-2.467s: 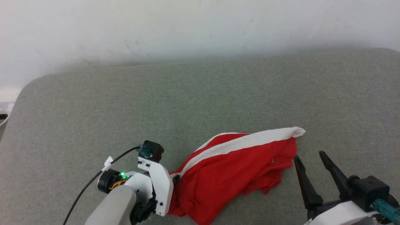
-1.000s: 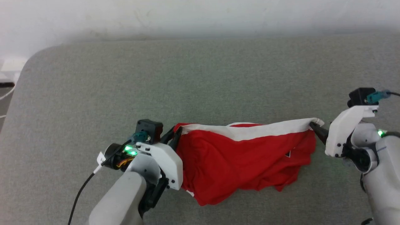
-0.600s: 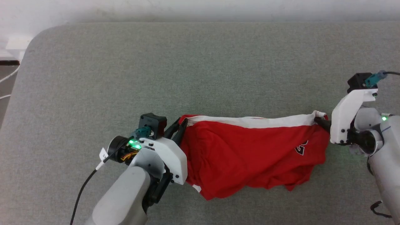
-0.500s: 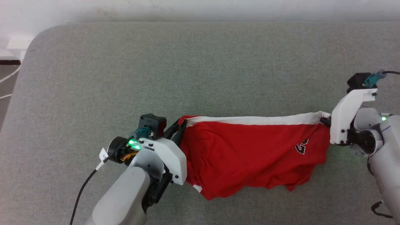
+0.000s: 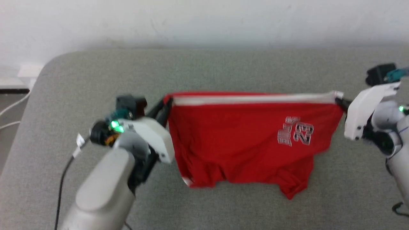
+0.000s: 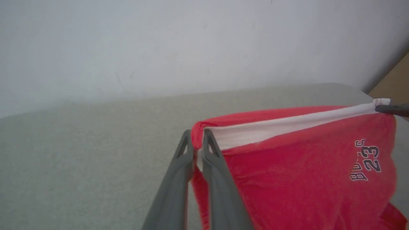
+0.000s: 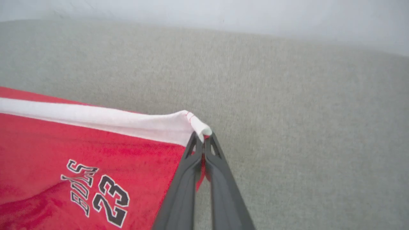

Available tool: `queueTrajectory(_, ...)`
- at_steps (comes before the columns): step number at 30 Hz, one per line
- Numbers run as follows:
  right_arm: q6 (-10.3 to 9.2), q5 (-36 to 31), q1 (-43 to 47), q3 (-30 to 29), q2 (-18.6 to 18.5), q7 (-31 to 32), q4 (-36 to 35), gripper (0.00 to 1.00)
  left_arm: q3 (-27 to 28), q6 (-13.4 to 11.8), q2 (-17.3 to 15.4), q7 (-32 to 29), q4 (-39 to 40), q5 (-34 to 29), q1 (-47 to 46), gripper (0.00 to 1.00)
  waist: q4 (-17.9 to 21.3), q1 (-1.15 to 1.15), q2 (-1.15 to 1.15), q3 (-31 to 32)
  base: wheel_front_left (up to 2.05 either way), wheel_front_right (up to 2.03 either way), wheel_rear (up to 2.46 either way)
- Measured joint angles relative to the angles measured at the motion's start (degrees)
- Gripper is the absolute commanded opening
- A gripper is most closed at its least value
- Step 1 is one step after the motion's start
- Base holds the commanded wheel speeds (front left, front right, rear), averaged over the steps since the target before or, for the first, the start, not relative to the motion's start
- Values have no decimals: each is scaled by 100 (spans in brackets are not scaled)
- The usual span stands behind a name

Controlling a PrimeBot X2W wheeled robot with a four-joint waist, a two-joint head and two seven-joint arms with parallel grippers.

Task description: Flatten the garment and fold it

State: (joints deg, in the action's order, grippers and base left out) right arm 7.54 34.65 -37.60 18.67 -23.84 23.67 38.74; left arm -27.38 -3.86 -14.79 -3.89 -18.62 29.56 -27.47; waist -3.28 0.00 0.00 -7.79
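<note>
Above the grey cushion (image 5: 223, 68) the shorts (image 5: 236, 140) hang taut, left gripper (image 6: 198, 142) and right gripper (image 7: 202, 140) each pinched on an end of the white side stripe; I'd lower them level, lower edge first.

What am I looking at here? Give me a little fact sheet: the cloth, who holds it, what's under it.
Item: red shorts, white band on top, "23" print
Left gripper: shut on one top corner
Right gripper: shut on the other top corner
Shape: top edge pulled taut, lower edge uneven
Beneath: grey fabric surface
Behind: white wall
</note>
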Motion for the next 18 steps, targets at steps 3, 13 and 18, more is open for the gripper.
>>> queueTrajectory(3,1,14,-301,-23,-46,-213,-105,0,124,163,-19,23,-230,65,-594,0,14,0,0,196,0,0,0)
queueTrajectory(13,10,-381,-2377,-221,199,-809,47,0,624,476,21,366,-1829,178,-3212,0,137,0,0,175,0,0,0)
queueTrajectory(18,13,-776,-3563,-335,569,-1426,345,0,962,456,-1,822,-2646,247,-4434,0,193,1,0,-250,0,0,0)
